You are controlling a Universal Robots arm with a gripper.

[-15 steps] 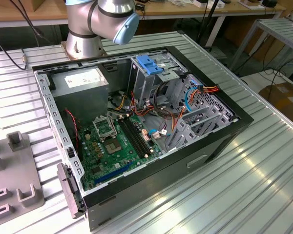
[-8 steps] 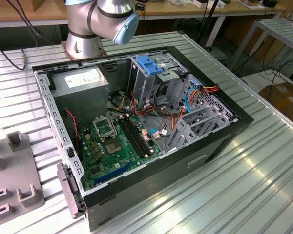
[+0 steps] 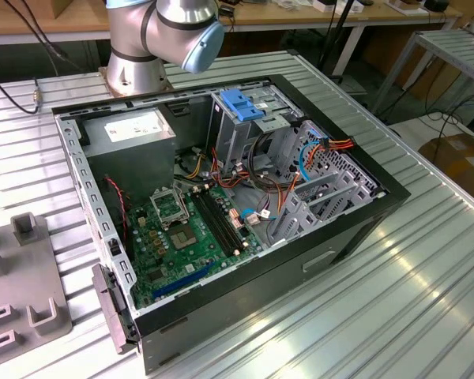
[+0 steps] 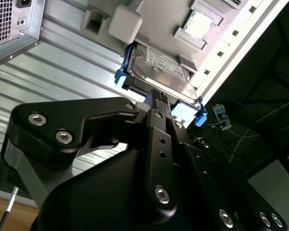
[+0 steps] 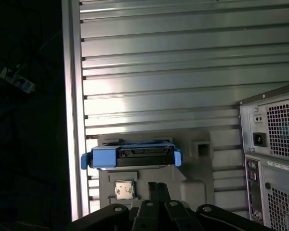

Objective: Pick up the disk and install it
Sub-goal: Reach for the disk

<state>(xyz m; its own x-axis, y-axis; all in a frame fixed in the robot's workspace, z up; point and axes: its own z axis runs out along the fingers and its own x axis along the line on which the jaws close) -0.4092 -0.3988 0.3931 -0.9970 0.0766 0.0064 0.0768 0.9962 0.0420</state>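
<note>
In both wrist views your gripper hangs near the disk, fingers together and gripping nothing. The exterior view gives you the open computer case.

Silver arm with pale-blue cap; black gripper studded with screws.

Exterior view: bright, even light from above. Pale glare bands streak the ribbed metal table, and soft shadow fills the open computer case. First wrist view: a blown-out white patch on the table, with the floor beside it nearly black. Second wrist view: the disk gleams, and the background is dark.
</note>
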